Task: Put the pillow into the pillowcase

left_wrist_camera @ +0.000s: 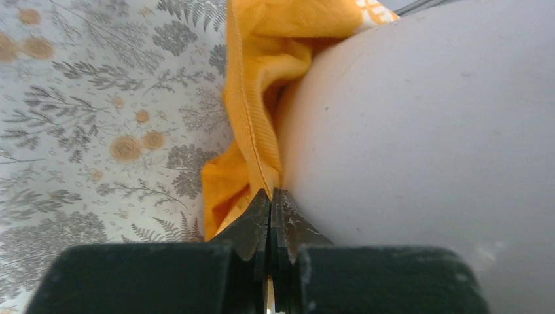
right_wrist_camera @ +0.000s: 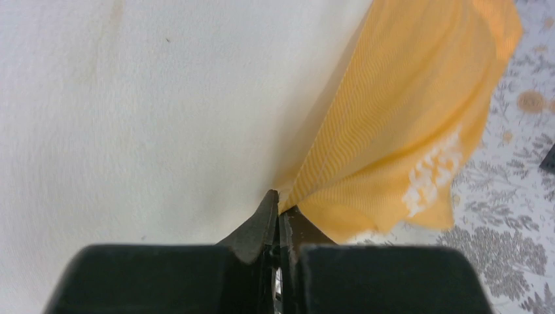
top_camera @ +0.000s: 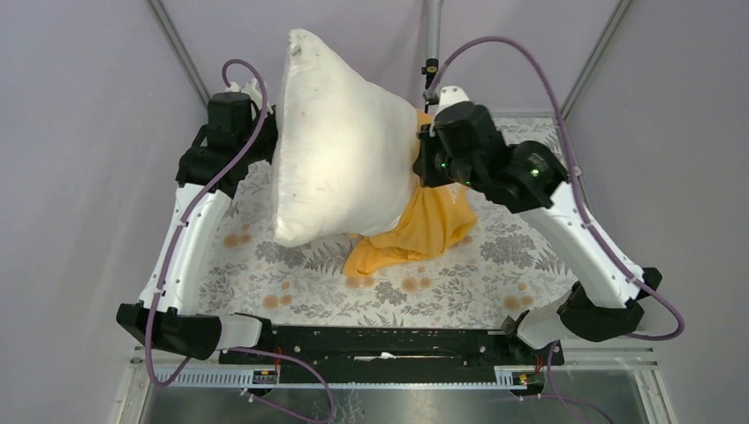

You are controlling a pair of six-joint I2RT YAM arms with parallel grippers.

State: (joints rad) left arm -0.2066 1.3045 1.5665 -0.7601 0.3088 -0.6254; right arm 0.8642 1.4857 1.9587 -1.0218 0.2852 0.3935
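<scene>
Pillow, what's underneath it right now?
The orange pillowcase hangs beneath the pillow, over the floral tablecloth. How much of the pillow sits inside is covered.

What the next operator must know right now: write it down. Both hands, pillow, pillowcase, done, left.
Left hand: shut, pinching the pillowcase hem against the pillow.
Right hand: shut on the pillowcase edge beside the pillow.
The pillow is held up between the arms, almost all bare; the pillowcase hangs from its lower right side onto the table.
Done: both hands grip the case's edge.
Left: draw the case over the pillow.
</scene>
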